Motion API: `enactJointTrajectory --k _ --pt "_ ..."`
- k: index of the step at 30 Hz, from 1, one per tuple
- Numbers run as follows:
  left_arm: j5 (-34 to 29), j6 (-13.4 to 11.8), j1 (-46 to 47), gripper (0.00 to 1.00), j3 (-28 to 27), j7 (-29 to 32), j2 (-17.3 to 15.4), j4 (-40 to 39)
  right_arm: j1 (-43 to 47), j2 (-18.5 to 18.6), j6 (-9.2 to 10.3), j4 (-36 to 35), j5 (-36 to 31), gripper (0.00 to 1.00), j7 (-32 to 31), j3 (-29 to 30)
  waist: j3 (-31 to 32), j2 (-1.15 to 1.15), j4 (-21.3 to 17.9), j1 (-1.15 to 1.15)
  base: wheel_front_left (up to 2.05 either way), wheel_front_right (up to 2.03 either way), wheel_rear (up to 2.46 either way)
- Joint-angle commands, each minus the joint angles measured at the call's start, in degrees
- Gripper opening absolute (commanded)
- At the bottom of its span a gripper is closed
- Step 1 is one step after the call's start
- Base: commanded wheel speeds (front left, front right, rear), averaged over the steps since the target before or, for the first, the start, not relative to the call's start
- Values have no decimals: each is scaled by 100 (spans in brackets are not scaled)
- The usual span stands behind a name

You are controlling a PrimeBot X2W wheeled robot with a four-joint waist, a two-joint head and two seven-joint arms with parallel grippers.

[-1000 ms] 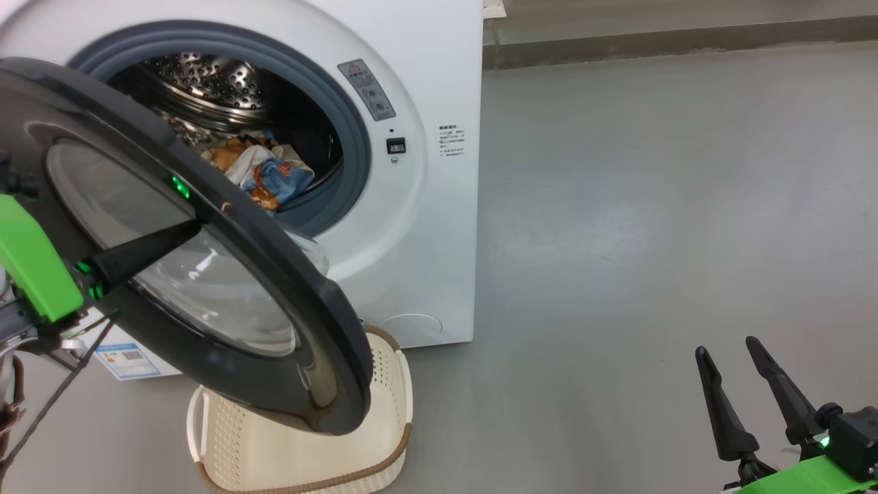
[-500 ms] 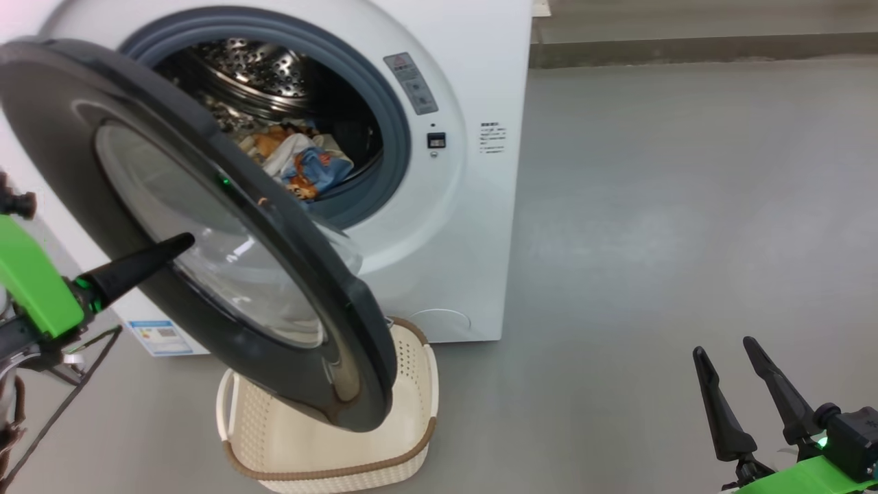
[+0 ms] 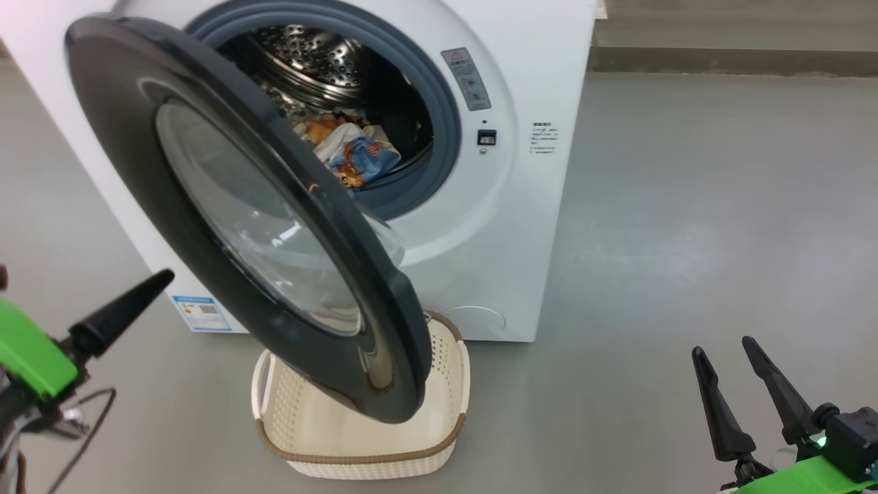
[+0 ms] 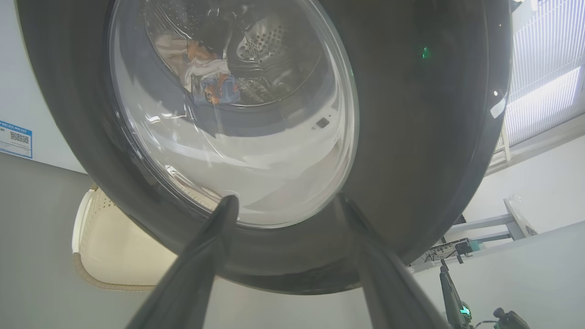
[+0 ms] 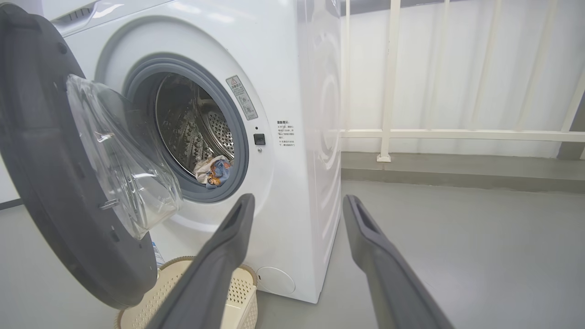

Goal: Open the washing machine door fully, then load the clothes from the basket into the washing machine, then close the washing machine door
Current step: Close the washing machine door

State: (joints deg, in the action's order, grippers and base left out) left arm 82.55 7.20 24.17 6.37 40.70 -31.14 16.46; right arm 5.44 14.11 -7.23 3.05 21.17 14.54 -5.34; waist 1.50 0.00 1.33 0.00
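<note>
Clothes [image 3: 353,154] are sitting in the drum [image 3: 315,48] of your washing machine [image 3: 535,206], basket [image 3: 449,384] on the floor under the half-open door [image 3: 171,178]. Your left hand [image 4: 287,201] is spread open near the door, right hand [image 3: 724,346] open too, holding nothing.

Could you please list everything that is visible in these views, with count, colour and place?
washing machine: one, white, straight ahead
washing machine door: one, black with clear glass window, swung partly open
clothes: small heap, cream, blue and orange, inside the machine
basket: one, cream with brown rim, under the door's lower edge, visible part empty
label sticker: one, blue, low on the machine's front
floor: grey, all around
railing: one, white, beyond the machine
left gripper: one, dark fingers, open, facing the door's outer face
right gripper: one, dark fingers, open, holding nothing, lower right
</note>
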Motion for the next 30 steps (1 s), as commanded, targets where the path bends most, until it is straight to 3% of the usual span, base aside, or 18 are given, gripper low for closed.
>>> enactJointTrajectory --k 1,14,19,27,30 --pt "-30 29 47 100 -286 -121 -268 -179 -84 78 -25 -159 -46 100 46 -82 -5 0 81 0 0 0 0" --pt "-422 29 -1064 100 -205 -1861 -169 -309 -116 54 -25 -161 -49 100 46 -84 -55 0 343 0 0 0 0" --pt "-849 29 -1399 100 241 -2865 -208 -407 -107 54 -25 -162 -46 100 46 -71 -64 0 428 0 0 0 0" --pt "-1607 29 -1683 100 1006 -4967 -193 -292 -136 42 -25 -138 -35 100 46 -100 -52 0 539 0 0 0 0" --pt "-1843 29 -1715 100 1255 -5321 -131 -194 -133 34 -25 -134 -36 100 46 -98 -41 0 571 0 0 0 0"
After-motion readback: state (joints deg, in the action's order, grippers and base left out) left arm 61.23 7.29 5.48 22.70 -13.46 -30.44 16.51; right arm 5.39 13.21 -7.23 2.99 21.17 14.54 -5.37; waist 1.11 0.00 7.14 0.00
